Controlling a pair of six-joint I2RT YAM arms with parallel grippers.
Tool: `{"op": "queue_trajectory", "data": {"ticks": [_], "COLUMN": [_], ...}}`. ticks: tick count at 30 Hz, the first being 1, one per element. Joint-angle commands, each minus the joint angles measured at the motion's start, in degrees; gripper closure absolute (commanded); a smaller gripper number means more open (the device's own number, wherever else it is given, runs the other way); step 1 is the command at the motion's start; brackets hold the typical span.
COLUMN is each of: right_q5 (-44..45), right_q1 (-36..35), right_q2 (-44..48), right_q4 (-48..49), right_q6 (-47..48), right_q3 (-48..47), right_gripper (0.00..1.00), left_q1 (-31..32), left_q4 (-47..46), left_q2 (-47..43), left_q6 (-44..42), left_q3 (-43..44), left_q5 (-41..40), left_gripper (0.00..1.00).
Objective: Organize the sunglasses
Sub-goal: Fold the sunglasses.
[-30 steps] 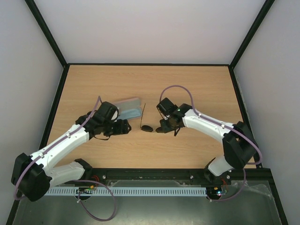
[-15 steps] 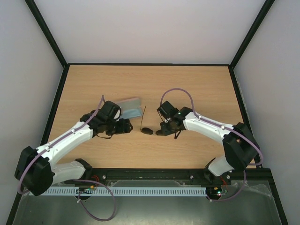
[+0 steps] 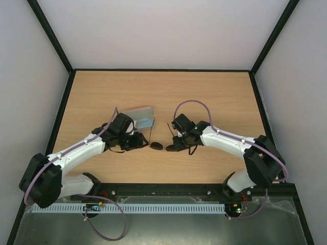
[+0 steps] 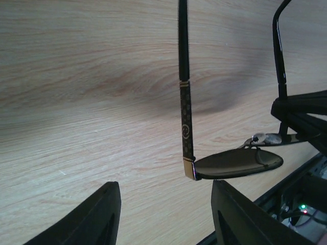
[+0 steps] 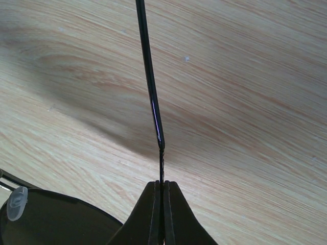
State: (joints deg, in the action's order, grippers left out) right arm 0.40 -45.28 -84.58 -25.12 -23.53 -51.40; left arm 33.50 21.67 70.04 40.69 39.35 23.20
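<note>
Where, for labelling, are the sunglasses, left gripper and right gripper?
sunglasses (image 4: 237, 164): left wrist view, on the dark lens.
left gripper (image 4: 164, 204): left wrist view, midway between open fingertips.
right gripper (image 5: 162, 187): right wrist view, between its shut fingertips.

**Surface** (image 4: 76, 76): pale wood-grain laminate, smooth, with a low sheen and long streaked grain.

**Sunglasses** (image 4: 235, 164): dark, smooth, glossy lenses. The arms are thin, glossy black and look like metal. One arm carries a duller patterned band, with a gold-toned hinge at its 6 o'clock end. The nose pad is clear plastic.

**Left claw** (image 4: 166, 209): smooth matt black plastic.

**Right claw** (image 5: 162, 191): the same matt black plastic.

**Arm shells** (image 3: 76, 150): white plastic with a slight gloss; the joints are matt black.

**Cables** (image 3: 191, 102): smooth purple sheathing.

**Cloth** (image 3: 146, 122), at 1 o'clock from the left claw in the top view: light blue and matt; the weave is too small to tell.
</note>
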Motion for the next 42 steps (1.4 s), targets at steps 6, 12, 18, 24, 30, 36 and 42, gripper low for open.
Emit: {"op": "queue_trajectory", "data": {"ticks": [6, 12, 18, 24, 30, 36, 42], "right_q5": [-3.3, -4.1, -5.3, -5.4, -6.2, -6.3, -6.6], "right_q1": [-0.4, -0.5, -0.5, -0.6, -0.5, -0.6, -0.5], "right_q2": [2.3, 2.7, 4.0, 4.2, 4.4, 4.1, 4.0], "right_q4": [1.4, 2.0, 2.8, 3.0, 3.7, 4.0, 4.6], "right_q6": [-0.5, -0.7, -0.7, -0.9, -1.1, -1.4, -2.0], "right_q3": [1.8, 2.4, 3.2, 3.6, 3.6, 3.7, 3.9], "right_gripper": [0.99, 0.99, 0.99, 0.99, 0.99, 0.99, 0.97], "left_q1": [0.3, 0.2, -0.2, -1.4, -1.7, -1.9, -2.0], "left_q4": [-4.9, -8.5, -11.5, -14.6, -14.7, -14.3, -14.1], "left_q2": [0.6, 1.2, 0.9, -0.3, -0.7, -1.4, -1.7], "left_q6": [2.0, 3.5, 4.6, 6.6, 6.7, 6.9, 7.1], "left_q3": [-2.8, -4.2, -5.6, -7.4, -7.7, -8.1, -8.5], "left_q5": [3.6, 5.7, 8.4, 11.7, 12.7, 12.6, 12.4], "left_gripper": [0.68, 0.66, 0.59, 0.63, 0.78, 0.89, 0.97]}}
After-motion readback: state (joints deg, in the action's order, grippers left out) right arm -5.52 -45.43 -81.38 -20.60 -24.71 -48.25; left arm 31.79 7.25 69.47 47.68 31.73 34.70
